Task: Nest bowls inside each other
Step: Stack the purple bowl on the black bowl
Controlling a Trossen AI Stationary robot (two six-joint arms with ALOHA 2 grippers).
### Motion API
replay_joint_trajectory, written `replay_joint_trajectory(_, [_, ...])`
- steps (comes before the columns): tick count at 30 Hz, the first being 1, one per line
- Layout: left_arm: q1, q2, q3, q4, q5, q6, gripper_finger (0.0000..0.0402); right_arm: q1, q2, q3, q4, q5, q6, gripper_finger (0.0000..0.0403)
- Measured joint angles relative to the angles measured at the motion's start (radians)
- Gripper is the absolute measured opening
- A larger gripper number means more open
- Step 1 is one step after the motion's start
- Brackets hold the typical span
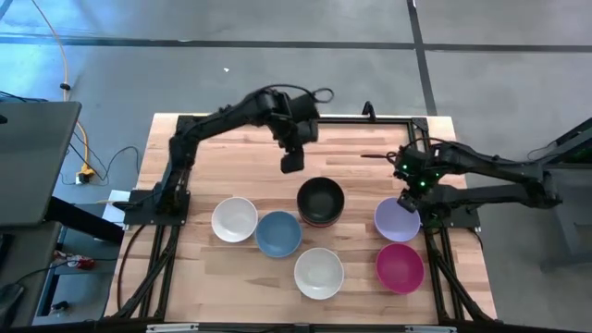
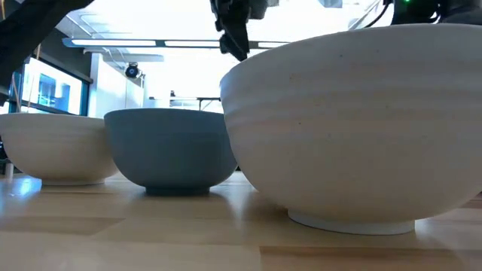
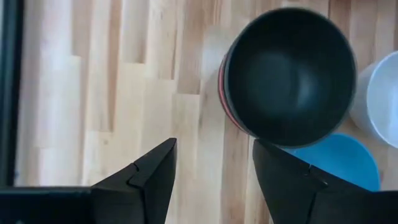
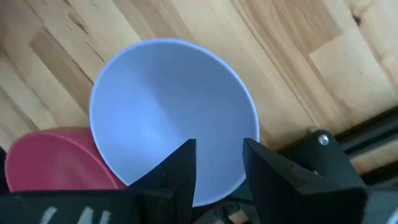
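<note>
A black bowl [image 1: 321, 199] [image 3: 289, 68] sits nested on top of a stack whose magenta edge [image 3: 221, 84] shows beneath it. Resting on the table around the stack are a white bowl [image 1: 234, 219], a light blue bowl [image 1: 277, 233] [image 3: 336, 162], a second white bowl [image 1: 319, 273] [image 2: 354, 120], a lavender bowl [image 1: 398, 219] [image 4: 168, 118] and a magenta bowl [image 1: 400, 267] [image 4: 56, 158]. My left gripper [image 1: 292, 163] [image 3: 214, 174] hangs open in the air, just beyond and slightly left of the black stack. My right gripper [image 1: 408, 200] [image 4: 219, 163] is open at the lavender bowl's far right rim. My right gripper comes down from above at the lavender bowl's rim [image 4: 247, 134]. One finger [image 4: 183, 165] is over the inside and the other [image 4: 264, 165] is at the outer side. I cannot tell whether either finger touches the bowl. The bowl rests upright on the table.
A black frame rail [image 1: 370, 118] runs along the table's far edge, and arm bases stand at the left [image 1: 153, 203] and right [image 1: 453, 217]. Bare wood [image 1: 231, 157] lies between the far rail and the bowls.
</note>
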Motion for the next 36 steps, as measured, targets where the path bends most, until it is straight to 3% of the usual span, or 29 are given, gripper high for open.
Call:
replay_joint_trajectory(9, [0.097, -0.180, 0.000, 0.037, 0.045, 0.034, 0.0198, 0.062, 0.135, 0.000, 0.023, 0.023, 0.016, 0.0123])
replay_joint_trajectory(15, [0.110, -0.308, -0.012, 0.045, 0.072, 0.050, 0.0198, 0.093, 0.215, 0.000, 0.048, 0.093, -0.024, 0.0123])
replay_joint_trajectory(25, [0.096, -0.515, -0.121, 0.071, 0.097, 0.054, 0.0198, 0.103, 0.284, 0.000, 0.119, 0.188, -0.117, 0.0123])
replay_joint_trajectory(36, [0.088, -0.687, -0.320, 0.154, 0.094, 0.037, 0.0198, 0.103, 0.388, 0.000, 0.153, 0.183, -0.160, 0.0123])
